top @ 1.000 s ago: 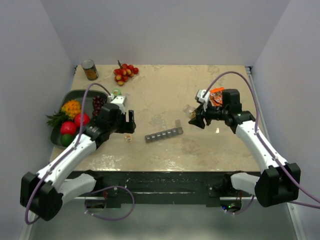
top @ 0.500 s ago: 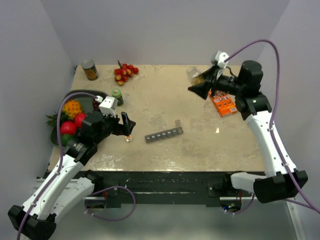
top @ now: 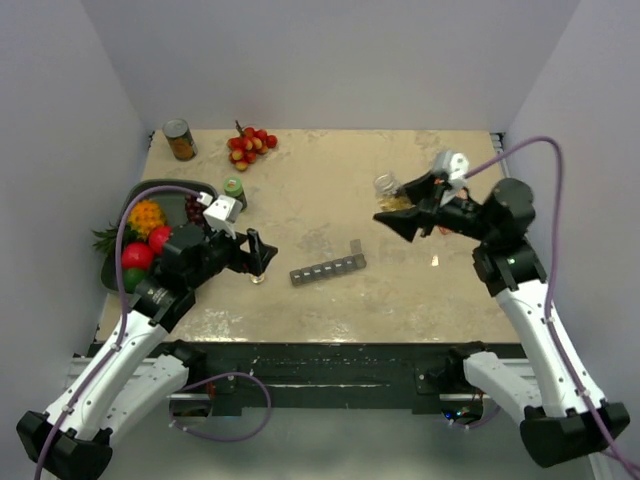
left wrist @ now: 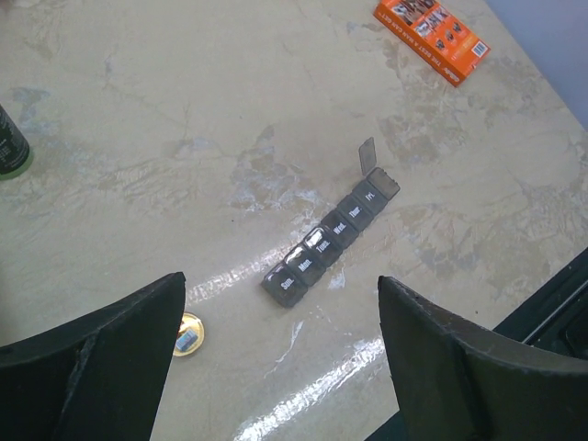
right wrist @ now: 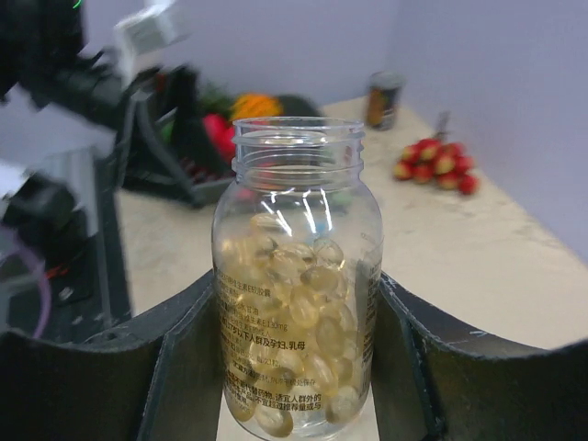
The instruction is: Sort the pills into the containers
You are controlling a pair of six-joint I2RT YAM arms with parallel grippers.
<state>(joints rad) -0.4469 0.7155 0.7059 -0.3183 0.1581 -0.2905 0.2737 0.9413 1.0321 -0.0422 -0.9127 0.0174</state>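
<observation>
Right end effector [top: 392, 205] clamps the uncapped bottle [right wrist: 299, 276] of pills [right wrist: 294, 322] upright above the desk [top: 320, 180], so none spill. Left end effector [left wrist: 280, 358] gapes empty over the containers [left wrist: 326, 243], one lid [left wrist: 367, 156] seemingly raised for filling.

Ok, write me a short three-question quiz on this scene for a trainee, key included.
1. True or false: the pill bottle gripped in the right hand has its cap screwed on.
2. How many lids of the pill organiser stand open? A) none B) one, at one end C) all of them
3. Fill in: the fingers of the left hand are ____ and hold nothing.

Key: 1 false, the neck is uncovered; 2 B; 3 open.
</observation>
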